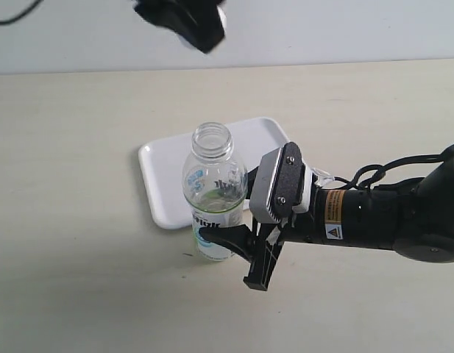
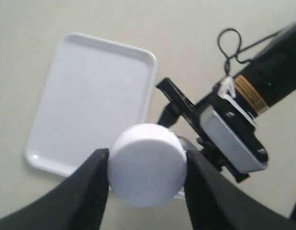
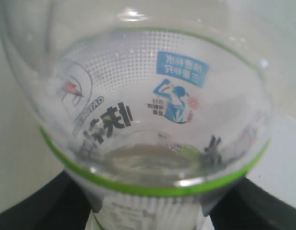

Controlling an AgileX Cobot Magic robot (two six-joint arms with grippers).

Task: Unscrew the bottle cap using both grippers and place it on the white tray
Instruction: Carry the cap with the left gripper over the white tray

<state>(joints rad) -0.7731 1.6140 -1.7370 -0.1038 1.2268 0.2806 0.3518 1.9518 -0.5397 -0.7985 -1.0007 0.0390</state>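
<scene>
Placement calls for carrying the bottle cap (image 2: 147, 167), clenched in the left hand (image 2: 146, 162) above the open bottle (image 1: 212, 176), over the white tray (image 2: 85, 96) and low before letting go, while the right hand (image 1: 221, 213) grips the bottle upright.

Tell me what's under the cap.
The cap, gripped by the left gripper, hangs above the bottle. In the left wrist view it covers the bottle's open neck; the tray shows beside it.
</scene>
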